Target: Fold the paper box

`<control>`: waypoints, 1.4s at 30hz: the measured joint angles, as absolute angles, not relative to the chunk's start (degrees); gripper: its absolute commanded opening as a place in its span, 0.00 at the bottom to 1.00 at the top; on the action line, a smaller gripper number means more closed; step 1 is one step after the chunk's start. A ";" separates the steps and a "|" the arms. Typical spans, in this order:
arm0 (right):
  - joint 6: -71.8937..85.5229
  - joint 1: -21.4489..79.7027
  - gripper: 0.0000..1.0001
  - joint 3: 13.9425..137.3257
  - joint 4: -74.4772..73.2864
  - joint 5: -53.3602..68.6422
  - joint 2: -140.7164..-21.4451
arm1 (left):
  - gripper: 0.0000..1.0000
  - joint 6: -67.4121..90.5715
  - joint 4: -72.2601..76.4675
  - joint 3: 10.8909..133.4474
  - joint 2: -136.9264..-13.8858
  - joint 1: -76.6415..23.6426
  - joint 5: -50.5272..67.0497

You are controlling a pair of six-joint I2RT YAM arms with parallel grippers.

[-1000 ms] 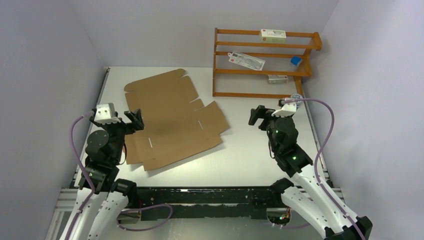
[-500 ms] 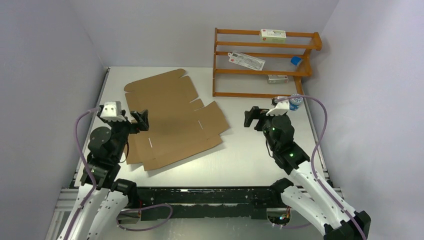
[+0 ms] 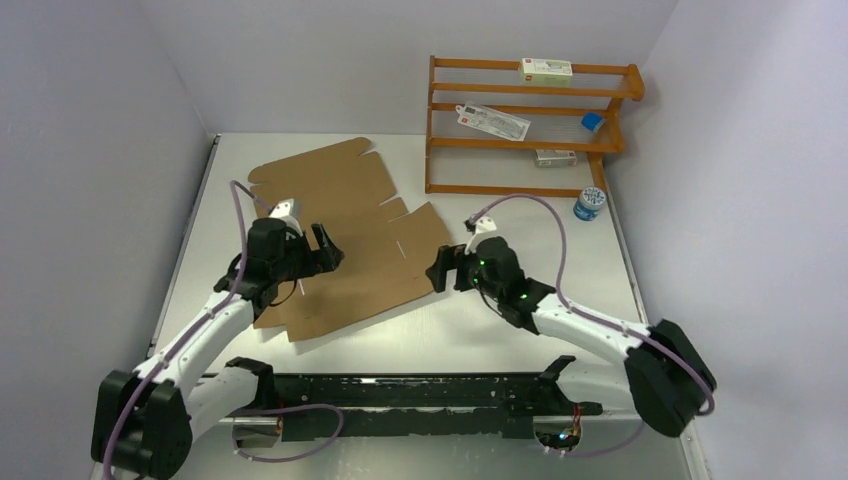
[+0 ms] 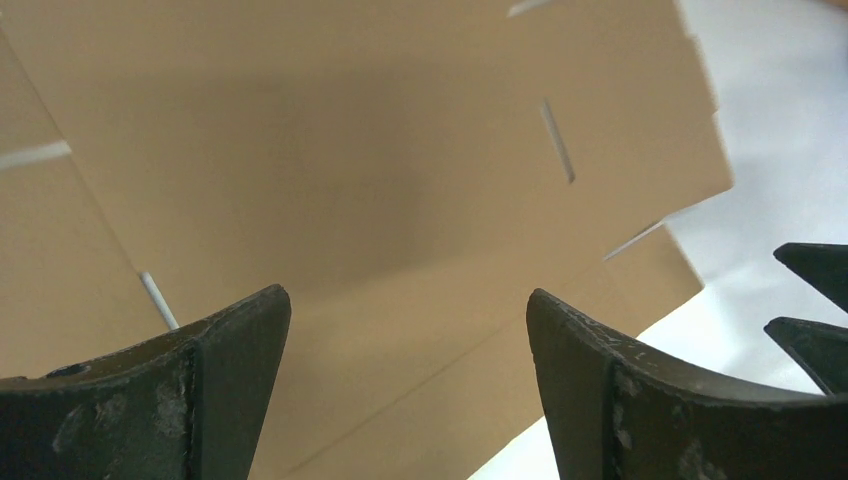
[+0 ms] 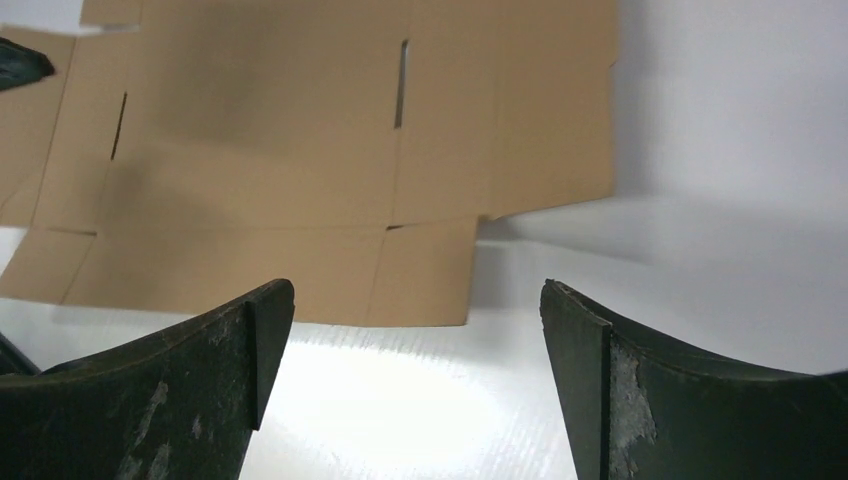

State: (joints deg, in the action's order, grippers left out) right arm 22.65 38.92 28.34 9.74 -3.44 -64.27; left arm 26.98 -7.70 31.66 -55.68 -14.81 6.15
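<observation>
Flat paper box [image 3: 350,225] on a white table [image 3: 590,260], with pale grey walls [image 3: 100,120] around it.
The unfolded sheet lies centre-left, and a wooden rack [image 3: 530,125] stands at upper right. The left gripper [image 3: 328,248] over the sheet and the right gripper [image 3: 438,270] at its right edge both gape wide, holding nothing.

The left gripper [image 3: 328,250] has swung in from the left edge of the box [image 3: 350,200] towards the frame's centre and now hangs over the sheet's middle panel. Its arm, bunched upright at lower left a second ago, now lies stretched out low. The right gripper [image 3: 438,272] has come left and down from right of centre to just beside the box's right-hand flap, its arm likewise flattened across the lower right. The jar [image 3: 588,205], half hidden behind that wrist before, shows whole below the rack [image 3: 432,125]
</observation>
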 measured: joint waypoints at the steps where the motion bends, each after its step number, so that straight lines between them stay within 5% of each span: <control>1: 23.35 40.03 0.97 28.34 11.00 -3.40 -66.28 | 0.93 27.99 -7.53 30.70 -56.99 -14.81 6.68; 16: 24.82 44.45 0.76 28.91 15.53 -12.03 -83.81 | 0.91 38.02 2.00 19.25 -62.94 -18.50 11.20; 27: 22.11 44.49 0.75 30.70 15.11 -19.79 -84.99 | 0.95 41.34 2.31 18.28 -61.89 -27.00 13.21; 42: 21.02 53.01 0.68 31.31 14.66 -11.64 -86.32 | 0.97 46.94 -4.49 23.97 -66.22 -23.94 -13.58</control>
